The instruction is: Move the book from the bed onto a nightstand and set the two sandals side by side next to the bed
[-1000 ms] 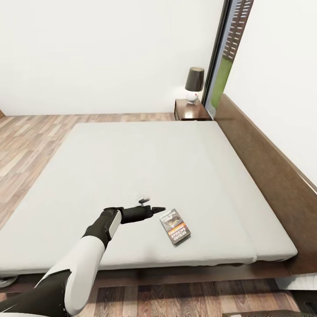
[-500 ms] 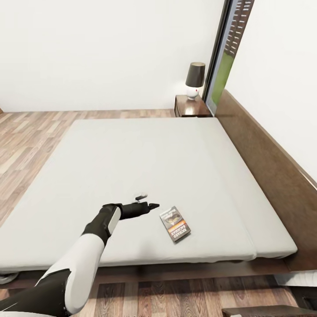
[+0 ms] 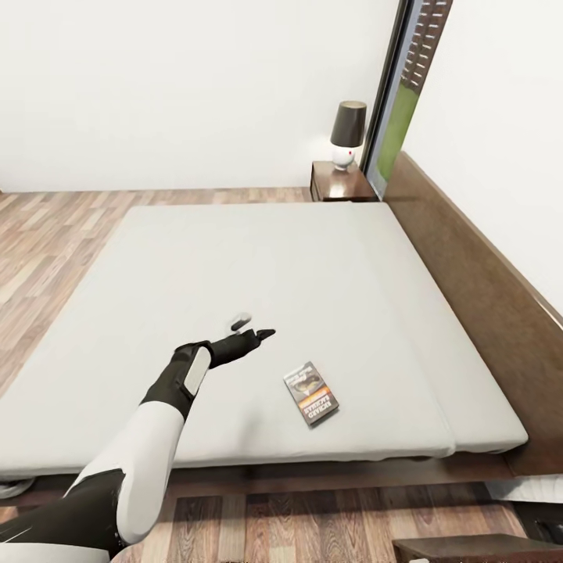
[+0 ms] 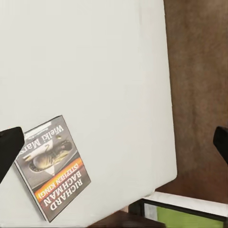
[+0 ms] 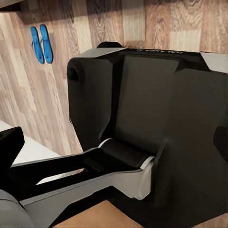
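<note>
Left pincer point(image 3: 252, 328) hovering open over pale grey-white mattress of the bed point(image 3: 258, 266); thin dark-covered, orange-banded paperback book point(image 3: 311, 392) lying flat just beyond, untouched.

The bed point(image 3: 438, 258) has a dark brown wooden frame and headboard with faint grain, under a flat, matt, pale grey mattress that looks like smooth cloth. The book point(image 3: 311, 392) at the mattress's near edge has a printed paper cover. The nightstand point(image 3: 338, 181) is glossy reddish wood, the floor point(image 3: 47, 227) planked wood.
</note>
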Tool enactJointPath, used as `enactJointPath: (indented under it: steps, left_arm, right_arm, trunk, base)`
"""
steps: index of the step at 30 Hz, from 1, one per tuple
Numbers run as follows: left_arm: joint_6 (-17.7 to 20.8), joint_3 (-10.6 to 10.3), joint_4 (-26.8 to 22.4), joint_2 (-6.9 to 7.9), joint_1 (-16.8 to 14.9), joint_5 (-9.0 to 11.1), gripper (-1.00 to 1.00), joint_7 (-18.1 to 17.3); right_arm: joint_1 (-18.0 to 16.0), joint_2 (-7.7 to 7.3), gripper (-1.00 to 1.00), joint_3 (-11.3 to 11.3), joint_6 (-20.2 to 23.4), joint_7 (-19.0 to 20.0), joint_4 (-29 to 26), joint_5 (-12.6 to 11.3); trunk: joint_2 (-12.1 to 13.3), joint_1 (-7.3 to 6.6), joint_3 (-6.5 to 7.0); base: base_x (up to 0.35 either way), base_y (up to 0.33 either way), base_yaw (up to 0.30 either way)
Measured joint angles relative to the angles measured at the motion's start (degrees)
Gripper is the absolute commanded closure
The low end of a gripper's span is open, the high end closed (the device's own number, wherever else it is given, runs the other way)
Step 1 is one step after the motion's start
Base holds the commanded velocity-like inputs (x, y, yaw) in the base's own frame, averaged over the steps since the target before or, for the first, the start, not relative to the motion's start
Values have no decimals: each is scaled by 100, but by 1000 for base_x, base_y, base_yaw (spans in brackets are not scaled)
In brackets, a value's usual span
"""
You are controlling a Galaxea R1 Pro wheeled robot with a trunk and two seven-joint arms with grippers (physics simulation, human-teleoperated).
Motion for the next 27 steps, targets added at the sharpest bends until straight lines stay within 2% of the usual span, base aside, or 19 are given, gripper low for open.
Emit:
enactJointPath:
  steps: [5,10,12,16,18,22,27]
  left_arm:
    - [-5,-76,417,0,-1,0,-100,14]
    - [1,-92,497,0,-1,-7,-100,9]
    - [2,-209,513,0,-3,-11,-100,8]
    - [-6,-731,660,-1,-2,-8,-100,6]
    - [-8,-894,740,-1,-2,-2,-100,5]
    - [-15,-992,792,-1,11,9,-100,-4]
    - [-20,-1006,798,-1,15,11,-100,-24]
  right_arm:
    - [0,0,-100,-2,0,-1,0,0]
    - [0,0,-100,-2,0,6,0,0]
    - [0,0,-100,1,0,13,0,0]
    - [0,0,-100,0,0,17,0,0]
    - [0,0,-100,1,0,11,0,0]
    - [0,0,-100,2,0,14,0,0]
    - [0,0,-100,-1,0,27,0,0]
  trunk:
    - [0,0,-45]
    - [0,0,-90]
    - [0,0,-108]
    - [0,0,-144]
    - [0,0,-161]
    - [0,0,-197]
    - [0,0,-242]
  base:
    - [0,0,0]
    - [0,0,0]
    - [0,0,0]
    - [0,0,0]
    - [0,0,0]
    - [0,0,0]
    - [4,0,0]
